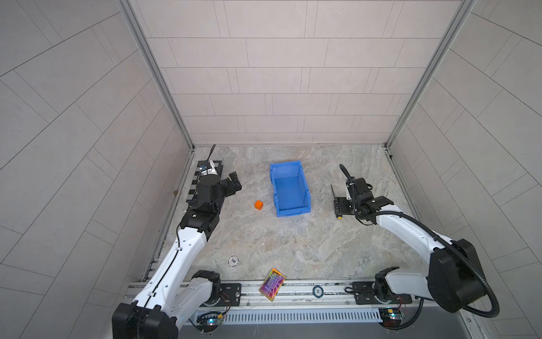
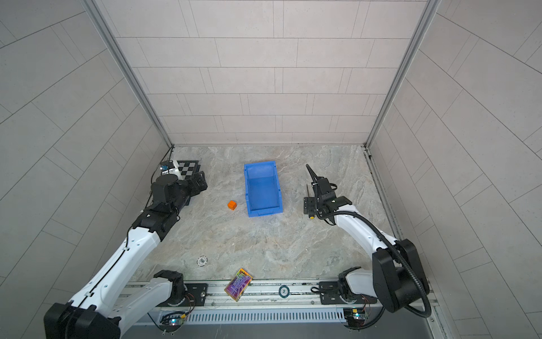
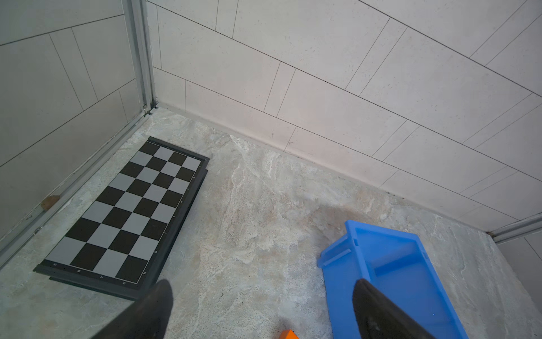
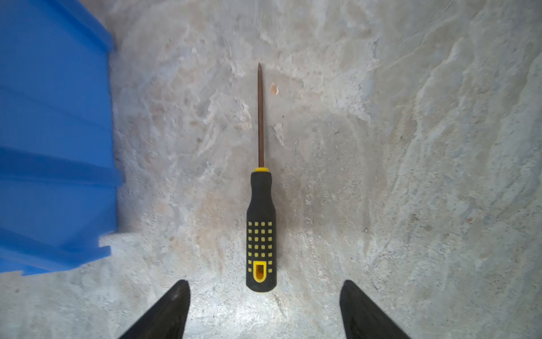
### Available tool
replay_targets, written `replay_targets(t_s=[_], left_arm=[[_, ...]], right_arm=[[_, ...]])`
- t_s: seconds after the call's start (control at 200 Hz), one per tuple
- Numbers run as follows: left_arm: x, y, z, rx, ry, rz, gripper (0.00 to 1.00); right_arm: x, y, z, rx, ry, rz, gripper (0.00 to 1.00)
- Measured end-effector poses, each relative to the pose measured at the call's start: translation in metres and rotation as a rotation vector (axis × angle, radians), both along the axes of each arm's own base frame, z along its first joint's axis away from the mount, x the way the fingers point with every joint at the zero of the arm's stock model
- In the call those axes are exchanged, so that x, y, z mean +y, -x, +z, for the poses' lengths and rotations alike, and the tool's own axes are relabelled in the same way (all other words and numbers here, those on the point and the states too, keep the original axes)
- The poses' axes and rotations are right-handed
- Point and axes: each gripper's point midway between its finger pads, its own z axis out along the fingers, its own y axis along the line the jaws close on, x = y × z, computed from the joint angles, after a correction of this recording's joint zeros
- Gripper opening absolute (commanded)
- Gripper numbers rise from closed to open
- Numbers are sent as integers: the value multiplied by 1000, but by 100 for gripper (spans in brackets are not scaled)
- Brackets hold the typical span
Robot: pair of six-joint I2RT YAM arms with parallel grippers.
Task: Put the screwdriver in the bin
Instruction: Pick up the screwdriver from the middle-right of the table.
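The screwdriver (image 4: pixel 261 229) lies flat on the marbled table, right of the bin, with a thin dark shaft and a black handle dotted yellow. In the right wrist view my right gripper (image 4: pixel 266 283) is open and holds nothing; the handle's end lies just ahead of its fingertips, centred between them. In both top views that gripper (image 1: pixel 341 205) hovers over the handle, with only the shaft tip and the yellow end cap (image 1: pixel 339 217) showing. The blue bin (image 1: pixel 290 190) stands empty mid-table. My left gripper (image 1: pixel 234 180) is open and empty, left of the bin (image 3: pixel 390 264).
A small orange cube (image 1: pixel 258 205) sits left of the bin. A folded chessboard (image 3: pixel 132 205) lies in the far left corner under the left arm. A poker chip (image 1: pixel 233 260) and a colourful card box (image 1: pixel 272 284) lie near the front rail.
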Motion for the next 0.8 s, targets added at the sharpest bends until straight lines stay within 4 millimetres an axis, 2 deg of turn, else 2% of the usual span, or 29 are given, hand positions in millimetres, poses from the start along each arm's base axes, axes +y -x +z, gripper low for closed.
replay_targets(t_s=[0.08,0.185,0.336,0.546,0.801], left_arm=[[0,1,0,-1,9,2,99],[1,4,-2,0,19,7,100],[4,10,-5,6,18,21,100],[10,20,-10,14,8,46,99],[16,25,-10,14,-3,76,99]], right_arm=[[1,2,-15,50,8,4,72],[3,5,-33,122,21,10,68],[7,6,-48,172,46,26,60],[8,5,-58,201,70,35,51],[12,-8,-57,191,82,40,44]])
